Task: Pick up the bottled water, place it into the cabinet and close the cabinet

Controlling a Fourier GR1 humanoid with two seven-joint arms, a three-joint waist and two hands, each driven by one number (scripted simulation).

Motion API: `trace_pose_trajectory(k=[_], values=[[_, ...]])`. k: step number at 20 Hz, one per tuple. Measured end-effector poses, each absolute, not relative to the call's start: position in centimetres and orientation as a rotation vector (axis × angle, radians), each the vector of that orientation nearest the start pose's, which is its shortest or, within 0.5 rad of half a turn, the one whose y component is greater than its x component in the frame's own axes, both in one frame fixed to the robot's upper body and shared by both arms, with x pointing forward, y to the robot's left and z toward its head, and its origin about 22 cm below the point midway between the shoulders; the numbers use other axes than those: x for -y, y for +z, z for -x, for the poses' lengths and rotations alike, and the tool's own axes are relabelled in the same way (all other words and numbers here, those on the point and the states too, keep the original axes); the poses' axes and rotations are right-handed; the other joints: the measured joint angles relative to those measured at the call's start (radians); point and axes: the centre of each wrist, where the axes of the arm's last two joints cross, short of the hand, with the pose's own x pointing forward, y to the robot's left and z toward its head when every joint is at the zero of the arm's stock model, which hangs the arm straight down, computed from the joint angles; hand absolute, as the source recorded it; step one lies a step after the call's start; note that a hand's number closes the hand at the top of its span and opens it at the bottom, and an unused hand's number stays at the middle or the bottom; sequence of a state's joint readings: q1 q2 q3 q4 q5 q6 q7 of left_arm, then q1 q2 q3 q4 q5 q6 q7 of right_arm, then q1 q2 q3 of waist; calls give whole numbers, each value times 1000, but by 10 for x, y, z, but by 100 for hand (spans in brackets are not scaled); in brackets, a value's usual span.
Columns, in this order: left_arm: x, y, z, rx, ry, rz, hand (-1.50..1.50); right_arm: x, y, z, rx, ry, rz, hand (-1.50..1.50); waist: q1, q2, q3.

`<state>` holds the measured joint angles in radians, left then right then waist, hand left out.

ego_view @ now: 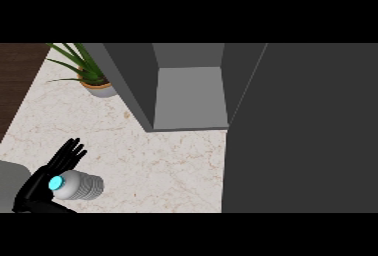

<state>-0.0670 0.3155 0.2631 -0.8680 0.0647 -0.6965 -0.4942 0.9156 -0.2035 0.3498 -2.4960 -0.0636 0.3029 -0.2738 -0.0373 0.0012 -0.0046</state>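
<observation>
**Head view: bottle at lower left, cabinet open**

Head view gives you one hand only. The black left hand comes in at the lower left corner, fingers straight and fanned out, pointing up and a little right. It sits right beside the clear ribbed plastic water bottle with the cyan cap, on the bottle's left. Contact looks likely at the cap end, but you can't confirm it from this angle. The fingers are not curled round the bottle. Part of the grey left forearm shows at the left edge.

You see the bottle from above, cap toward the hand, ribbed body toward the right. It rests on the pale marble-patterned countertop, well apart from the cabinet.

The dark grey cabinet stands at top centre with its interior exposed: you look down onto a lighter grey inner shelf. The cabinet's large dark grey door panel is swung open and fills the right side of the view, hiding the counter behind it.

A green spiky-leaved plant in a tan and grey pot sits on the counter just left of the cabinet, near the top. A strip of dark brown wood surface runs along the upper left edge past the counter.

The right hand isn't visible to you.
</observation>
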Motion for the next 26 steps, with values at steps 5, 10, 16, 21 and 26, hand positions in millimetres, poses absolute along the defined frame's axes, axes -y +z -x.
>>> trace_pose_trajectory(k=[5,10,16,21,26], values=[[-374,-118,-210,1447,-138,328,-150,226,110,-42,1875,207,-336,-150,0,2,-1],[-367,-131,-210,1458,-121,343,150,227,110,-40,1882,217,-340,-150,0,2,0],[-356,-139,-211,1529,-209,276,150,227,109,-37,1882,207,-338,-150,0,0,3],[-351,-138,-217,1634,-313,207,150,227,109,-35,1874,212,-334,-150,3,-1,4],[-332,-148,-217,1699,-279,114,150,226,108,-30,1860,196,-337,-150,9,-6,14]])
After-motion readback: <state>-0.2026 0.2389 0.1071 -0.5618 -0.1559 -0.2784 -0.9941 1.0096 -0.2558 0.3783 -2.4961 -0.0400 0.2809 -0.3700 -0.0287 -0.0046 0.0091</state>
